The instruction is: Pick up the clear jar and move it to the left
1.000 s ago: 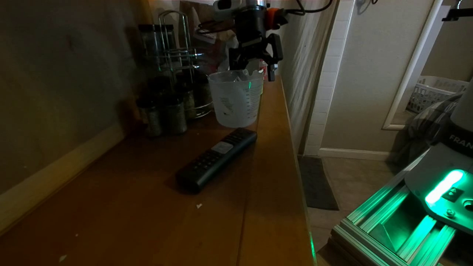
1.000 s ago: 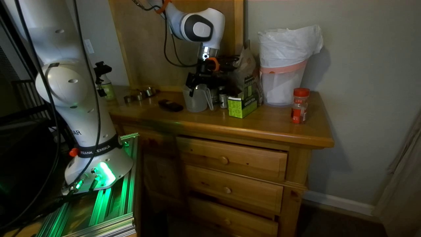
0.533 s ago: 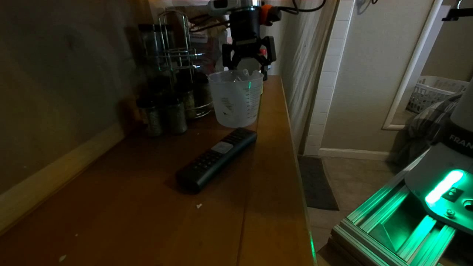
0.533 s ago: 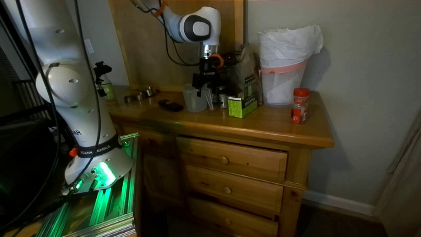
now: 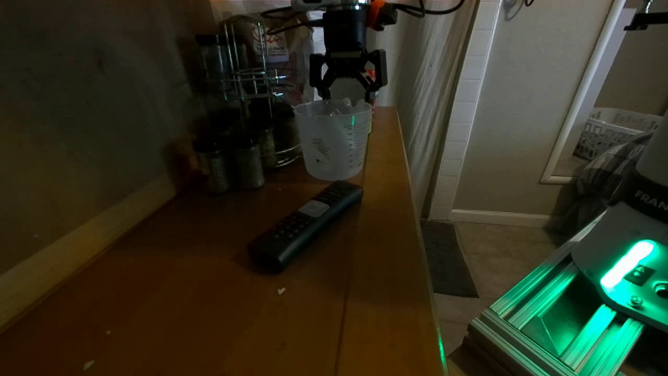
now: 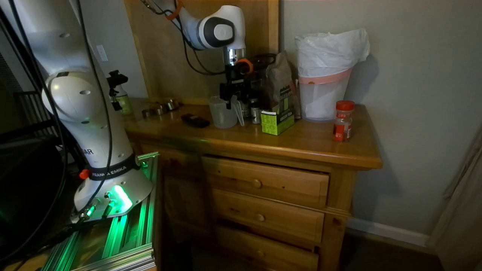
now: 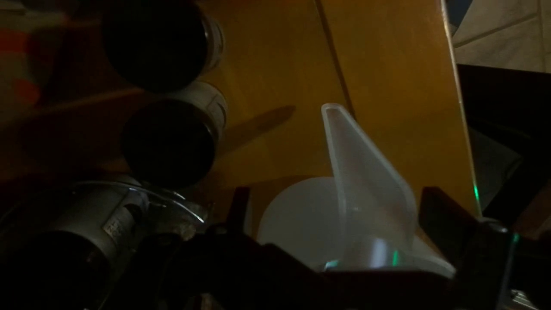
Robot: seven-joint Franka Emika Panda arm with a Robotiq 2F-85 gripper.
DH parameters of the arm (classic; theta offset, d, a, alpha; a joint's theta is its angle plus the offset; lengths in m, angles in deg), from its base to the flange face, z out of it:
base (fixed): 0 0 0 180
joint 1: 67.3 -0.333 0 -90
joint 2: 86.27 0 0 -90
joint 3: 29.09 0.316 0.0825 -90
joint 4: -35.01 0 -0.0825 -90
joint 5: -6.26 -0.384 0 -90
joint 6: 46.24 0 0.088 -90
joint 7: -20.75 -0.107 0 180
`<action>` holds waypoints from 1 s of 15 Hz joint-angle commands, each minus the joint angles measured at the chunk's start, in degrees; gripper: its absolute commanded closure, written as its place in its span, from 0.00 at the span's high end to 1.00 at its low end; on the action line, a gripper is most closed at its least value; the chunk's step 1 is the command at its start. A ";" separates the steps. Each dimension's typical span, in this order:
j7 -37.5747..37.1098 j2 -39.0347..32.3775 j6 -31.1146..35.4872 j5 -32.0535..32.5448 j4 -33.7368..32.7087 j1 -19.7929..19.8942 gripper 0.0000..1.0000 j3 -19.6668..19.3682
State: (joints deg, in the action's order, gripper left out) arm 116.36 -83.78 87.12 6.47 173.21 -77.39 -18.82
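Note:
The clear jar is a translucent measuring jug with printed marks. It stands upright on the wooden dresser top and shows in both exterior views. My gripper is open, pointing down, at the height of the jar's rim and on its handle side. In an exterior view the gripper is at the jar's handle. In the wrist view the handle lies between the wide-spread fingers of the gripper, nearer the right one. I see no finger closed on it. The jar's near part is hidden behind the dark gripper body.
A black handset lies in front of the jar. A wire rack with dark-lidded bottles stands close beside it. A green box, bagged bin and red-lidded bottle stand farther along. The dresser's edge is near.
My gripper has shifted over the jar's handle side and turned from tilted to level, slightly left in an exterior view. The jar has not moved.

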 commanded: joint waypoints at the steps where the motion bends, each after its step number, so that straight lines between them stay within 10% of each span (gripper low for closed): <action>1: 1.49 5.54 -0.25 -0.94 4.05 -1.03 1.00 -0.05; 15: 5.21 9.03 1.35 -1.87 7.17 -2.29 0.66 -2.56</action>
State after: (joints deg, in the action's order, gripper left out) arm 119.41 -76.16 87.07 6.20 178.92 -78.78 -20.23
